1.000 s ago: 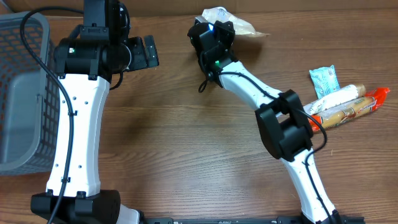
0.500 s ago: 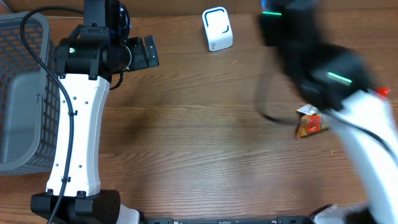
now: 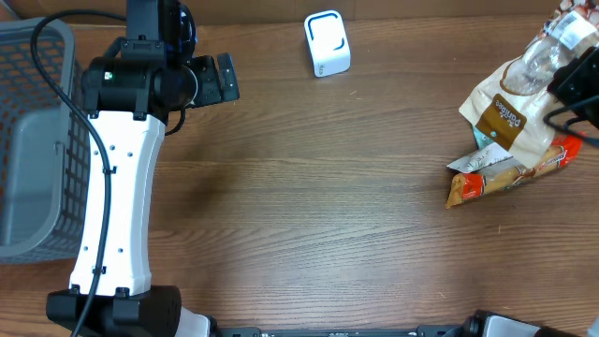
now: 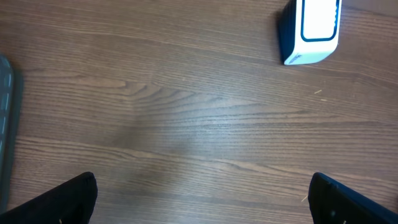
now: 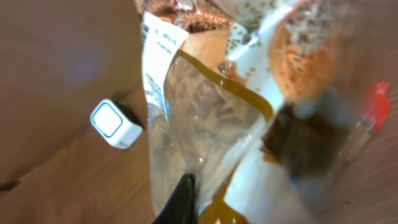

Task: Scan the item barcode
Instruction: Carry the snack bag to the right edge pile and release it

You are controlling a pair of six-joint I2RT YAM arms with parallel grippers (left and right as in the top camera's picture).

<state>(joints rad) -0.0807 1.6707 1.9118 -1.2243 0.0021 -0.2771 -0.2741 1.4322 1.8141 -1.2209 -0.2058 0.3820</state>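
Overhead: right claw (image 3: 567,80) sits at the far right edge, arm mostly out of frame. It is closed tight on a bag (image 3: 510,105), which has a clear top and a cream body with a brown label. The bag hangs above the pile (image 3: 496,176) of packets on the table, lower edge over or touching it; cannot tell which.

Scanner (image 3: 327,44), a white box with a blue-rimmed face, stands at the table's top centre, well apart from the bag.

Left claw (image 3: 217,79) is spread wide and holds nothing, near the basket (image 3: 28,140) side. The left wrist view shows bare wood, the scanner, the basket's edge and the claw's own fingertips.

Right wrist view: the bag fills the middle of the frame, blurred, with one dark finger (image 5: 183,200) at its lower edge. A white label strip (image 5: 163,46) runs down the bag. Print is too smeared to say whether it is the barcode.

Step in hand, as I read it: item picked and up, already presented to the scanner and carried away from it.

Next move calls for putting the bag down on the packets at the right. The film is limp and crinkled.
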